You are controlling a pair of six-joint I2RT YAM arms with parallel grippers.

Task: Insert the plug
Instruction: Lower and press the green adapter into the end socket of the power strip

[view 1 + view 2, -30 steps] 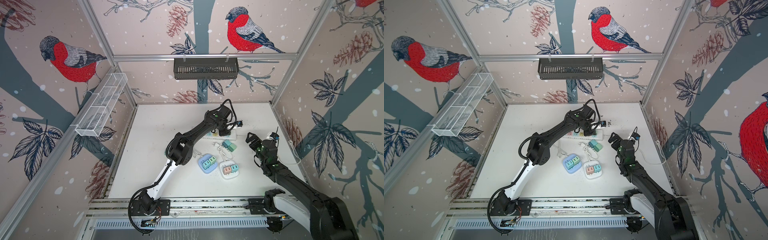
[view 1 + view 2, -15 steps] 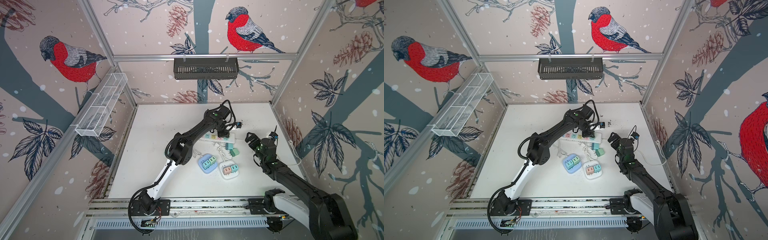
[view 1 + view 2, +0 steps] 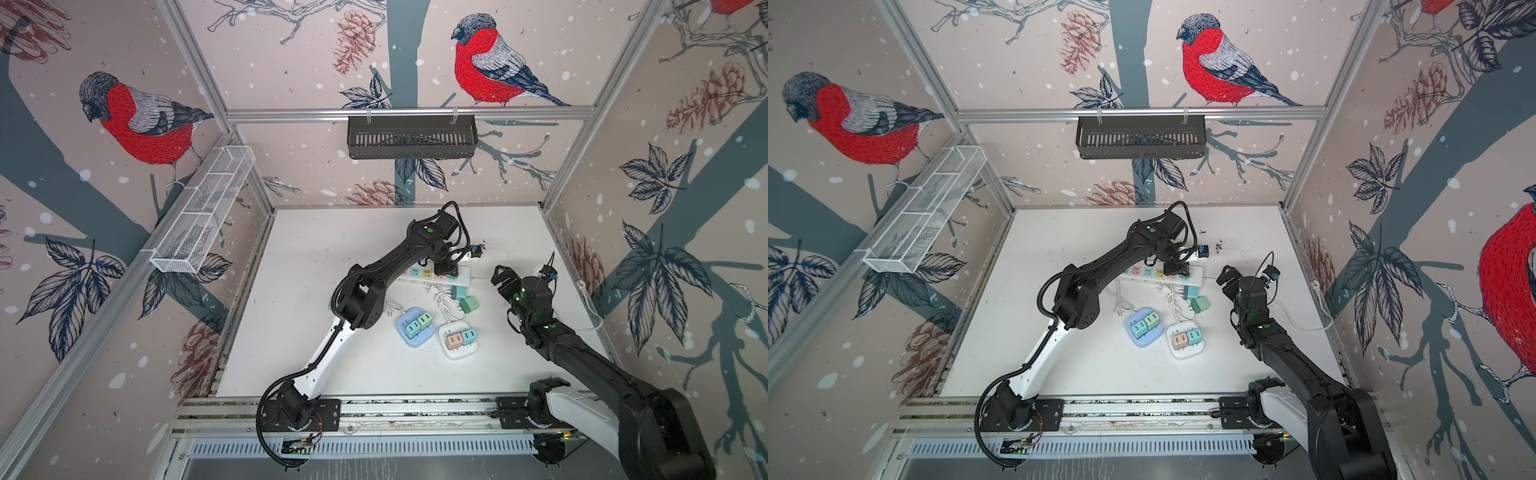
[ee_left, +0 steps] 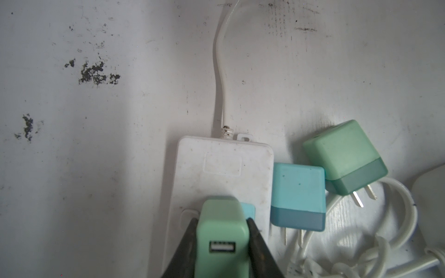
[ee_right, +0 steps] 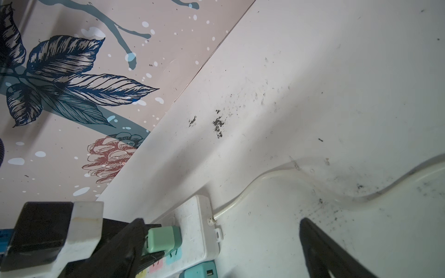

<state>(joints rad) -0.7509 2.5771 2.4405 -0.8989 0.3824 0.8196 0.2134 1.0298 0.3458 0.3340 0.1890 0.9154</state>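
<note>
A mint-green plug (image 4: 222, 231) with a USB port is pinched between the fingers of my left gripper (image 4: 222, 220), which is shut on it. It stands over the right end of the white power strip (image 4: 221, 168), at the strip's blue socket. In the right wrist view the green plug (image 5: 163, 239) has no prongs showing, only its body against the power strip (image 5: 192, 231). In both top views the left gripper (image 3: 449, 266) (image 3: 1173, 270) hangs over the strip (image 3: 463, 276). My right gripper (image 3: 500, 276) (image 5: 222, 220) is open and empty, just right of the strip.
A loose blue plug (image 4: 298, 192) and a loose green plug (image 4: 342, 154) lie against the strip's near side, on coiled white cable (image 4: 385, 240). A blue adaptor block (image 3: 413, 328) and a white one (image 3: 459, 340) lie in front. The strip's cord (image 5: 265, 178) runs right.
The left gripper has shifted slightly over the strip's right end with the plug. The two loose plugs beside the strip have slid a little apart. The right arm has barely moved.
</note>
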